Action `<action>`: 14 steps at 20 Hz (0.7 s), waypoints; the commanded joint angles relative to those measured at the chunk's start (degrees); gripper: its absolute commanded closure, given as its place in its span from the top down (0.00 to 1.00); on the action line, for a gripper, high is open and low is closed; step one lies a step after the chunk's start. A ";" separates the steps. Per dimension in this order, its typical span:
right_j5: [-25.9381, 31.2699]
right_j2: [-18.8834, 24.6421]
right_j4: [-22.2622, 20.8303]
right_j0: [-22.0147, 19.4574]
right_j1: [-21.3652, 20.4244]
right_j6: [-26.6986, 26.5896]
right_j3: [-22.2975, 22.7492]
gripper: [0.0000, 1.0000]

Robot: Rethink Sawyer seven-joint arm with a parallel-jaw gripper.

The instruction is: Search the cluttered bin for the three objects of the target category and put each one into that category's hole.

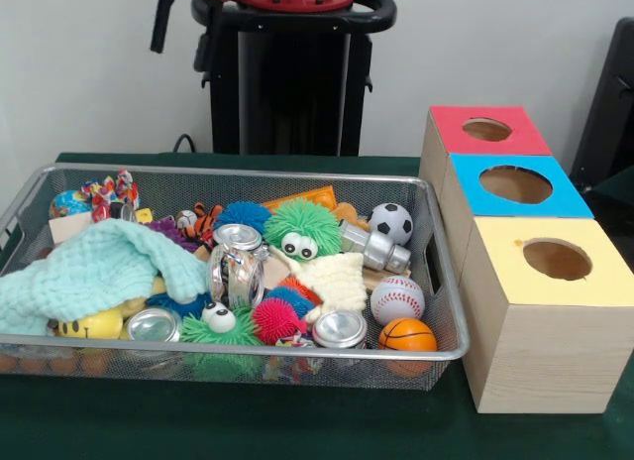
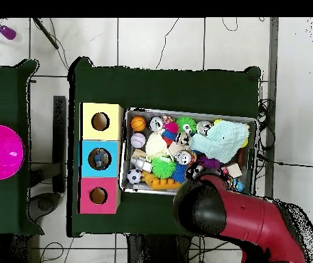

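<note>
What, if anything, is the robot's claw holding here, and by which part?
It is holding nothing. The front view shows the claw open and empty, and in the overhead view the red arm covers it over the bin's edge.

Red, blue, yellow boxes; mint cloth; orange basketball.

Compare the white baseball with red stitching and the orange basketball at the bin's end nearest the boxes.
The white baseball with red stitching is pale and slightly larger; the orange basketball with black lines is darker and a little smaller. In the front view the baseball sits farther back, the basketball against the near rim. Both are round balls, lying side by side.
</note>
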 commanded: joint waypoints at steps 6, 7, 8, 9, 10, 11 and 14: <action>8.58 9.85 -4.81 -6.41 -7.59 -21.58 5.17 0.00; 8.14 9.88 -5.35 -6.38 -7.96 -20.91 5.76 0.00; 7.67 9.45 -6.07 -5.89 -8.10 -19.71 5.99 0.00; 7.37 9.43 -6.39 -6.05 -8.37 -19.19 6.58 0.00; 7.11 9.28 -6.71 -5.84 -8.31 -17.97 6.81 0.00; 7.26 9.05 -6.95 -5.69 -8.18 -17.23 6.78 0.00; 8.04 7.61 -7.95 -4.33 -8.33 -13.97 6.78 0.00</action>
